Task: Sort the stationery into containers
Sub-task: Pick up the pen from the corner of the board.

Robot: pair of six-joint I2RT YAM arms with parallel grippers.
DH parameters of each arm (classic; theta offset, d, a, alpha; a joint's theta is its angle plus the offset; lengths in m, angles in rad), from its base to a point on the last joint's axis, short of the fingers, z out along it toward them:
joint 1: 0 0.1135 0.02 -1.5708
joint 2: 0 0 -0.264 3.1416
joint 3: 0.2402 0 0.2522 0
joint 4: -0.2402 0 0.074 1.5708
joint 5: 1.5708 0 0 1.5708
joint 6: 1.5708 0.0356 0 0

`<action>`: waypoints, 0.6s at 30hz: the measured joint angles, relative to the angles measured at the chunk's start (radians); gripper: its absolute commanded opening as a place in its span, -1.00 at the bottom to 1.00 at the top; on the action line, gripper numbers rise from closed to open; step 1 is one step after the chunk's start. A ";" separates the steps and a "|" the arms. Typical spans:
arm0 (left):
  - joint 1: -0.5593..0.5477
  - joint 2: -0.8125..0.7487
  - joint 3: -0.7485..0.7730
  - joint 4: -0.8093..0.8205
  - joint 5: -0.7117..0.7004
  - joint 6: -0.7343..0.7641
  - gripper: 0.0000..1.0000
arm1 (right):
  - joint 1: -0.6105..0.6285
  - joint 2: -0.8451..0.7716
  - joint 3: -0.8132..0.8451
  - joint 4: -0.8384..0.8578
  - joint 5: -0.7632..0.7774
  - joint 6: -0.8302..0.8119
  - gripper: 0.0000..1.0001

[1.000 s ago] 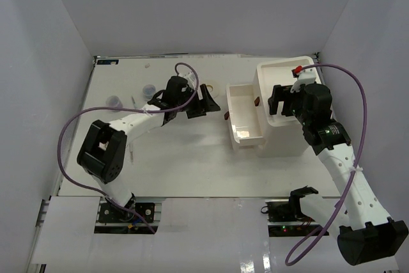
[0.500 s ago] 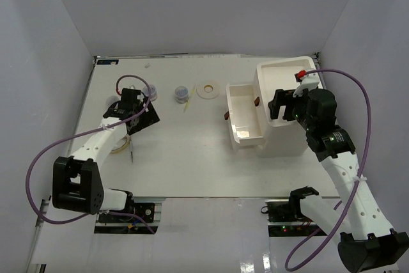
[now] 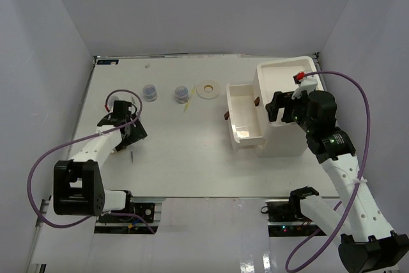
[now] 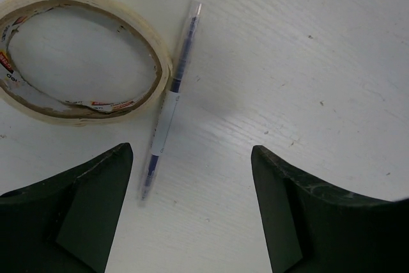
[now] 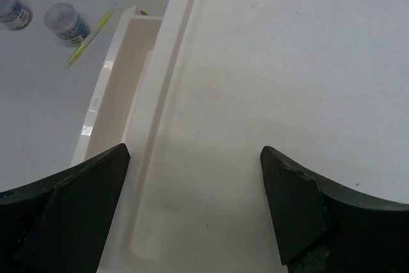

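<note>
My left gripper (image 3: 130, 137) hangs open low over the table's left side. In the left wrist view, the left gripper (image 4: 192, 158) has a thin dark pen (image 4: 169, 103) lying just inside its left finger, with bare table between the fingers. A nearly used-up tape roll lies flat beside the pen. Two clear jars (image 3: 149, 92) (image 3: 181, 94), a pale yellow pen (image 3: 189, 102) and a cream tape ring (image 3: 208, 89) sit further back. My right gripper (image 3: 279, 108) is open and empty above the white organiser (image 3: 284, 145). Its shallow tray top (image 5: 268, 62) lies under the right gripper (image 5: 195, 155).
One drawer (image 3: 246, 139) of the organiser stands pulled out to the left, its brown handle (image 3: 225, 116) facing the table's middle. White walls close the table at the back and both sides. Purple cables loop from both arms.
My left gripper has swung from beside the tape ring to the table's left side and come down over the pen and tape roll, uncovering one of the jars. The right gripper has barely moved.
</note>
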 measured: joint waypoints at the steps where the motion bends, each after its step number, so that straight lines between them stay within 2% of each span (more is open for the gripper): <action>1: 0.004 0.006 -0.005 0.001 0.000 0.000 0.69 | 0.002 0.000 0.000 0.000 0.000 0.000 0.80; 12: 0.010 0.077 -0.035 0.025 0.016 -0.008 0.63 | 0.003 -0.004 -0.001 0.000 0.000 0.003 0.80; 18: 0.010 0.114 -0.030 0.041 0.023 -0.004 0.50 | 0.003 -0.006 -0.001 0.000 0.000 0.003 0.80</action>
